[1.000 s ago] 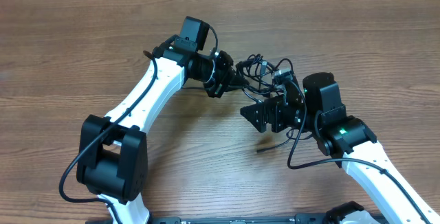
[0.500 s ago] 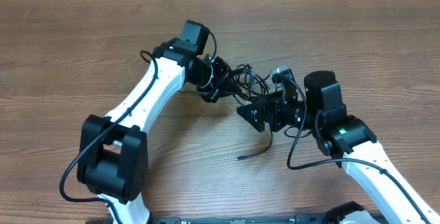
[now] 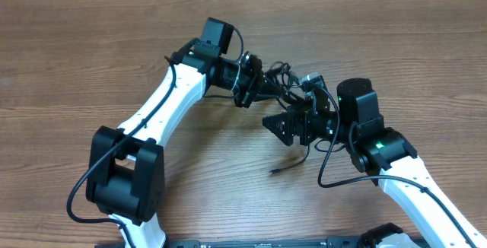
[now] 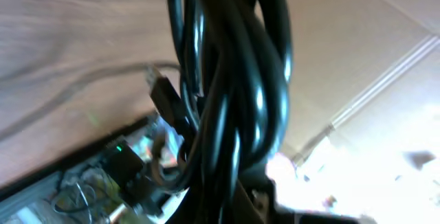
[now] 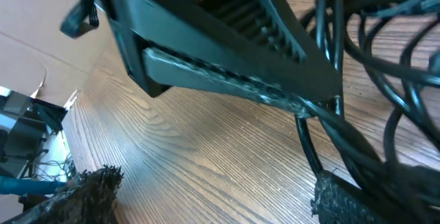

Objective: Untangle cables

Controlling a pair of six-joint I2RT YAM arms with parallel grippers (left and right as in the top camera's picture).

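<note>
Left gripper (image 3: 260,90) clamped shut on the cables (image 3: 288,77), centre of overhead frame. I judge it anchors the knot so strands can be drawn out. Right gripper (image 3: 283,126) gapes wide just below, a strand passing between its jaws, nothing pinched. Cables are thin, glossy black, round, looped and twisted. One loose end (image 3: 275,171) trails lower centre over the wood-grain table (image 3: 91,42).

Shiny cables (image 4: 237,93), wooden table (image 3: 396,42)
The cables are smooth, glossy black; the table shows matt brown grain.
</note>
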